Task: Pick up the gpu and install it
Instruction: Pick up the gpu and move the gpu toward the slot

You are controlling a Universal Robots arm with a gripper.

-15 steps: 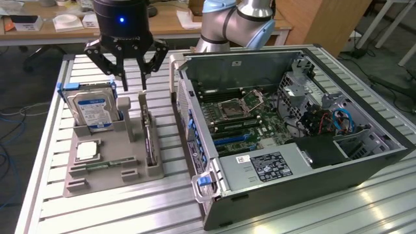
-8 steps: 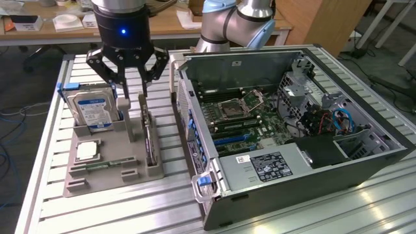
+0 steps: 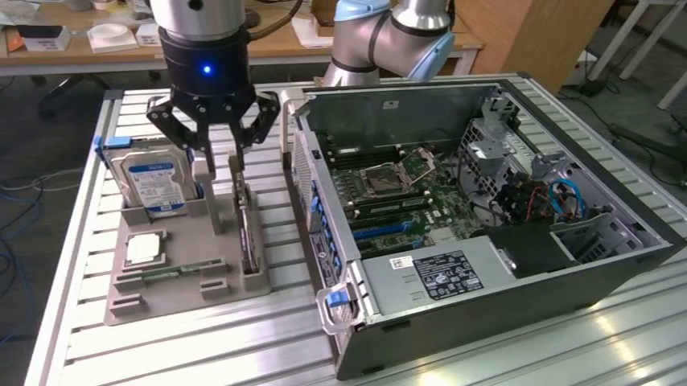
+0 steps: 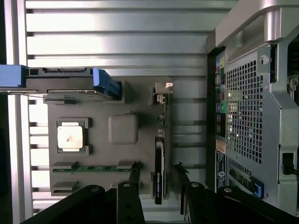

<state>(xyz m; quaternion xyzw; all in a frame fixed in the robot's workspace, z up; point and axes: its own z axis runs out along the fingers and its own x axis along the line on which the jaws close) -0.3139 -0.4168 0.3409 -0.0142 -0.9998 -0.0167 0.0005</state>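
Legible text: none.

1. hard drive (image 3: 154, 183): blue-and-white label on its face, print too fine to read.
2. power supply (image 3: 472, 277) inside the computer case (image 3: 516, 322): black label with white print and small marks, unreadable.
3. white sticker (image 3: 400, 262), just beside that black label: dark lines, unreadable.
4. gpu (image 4: 159, 182), wrist view: pale lettering along its dark edge, unreadable.
5. dark sticker (image 4: 220, 169) on the computer case's rear panel, near the coloured ports: pale print, unreadable.
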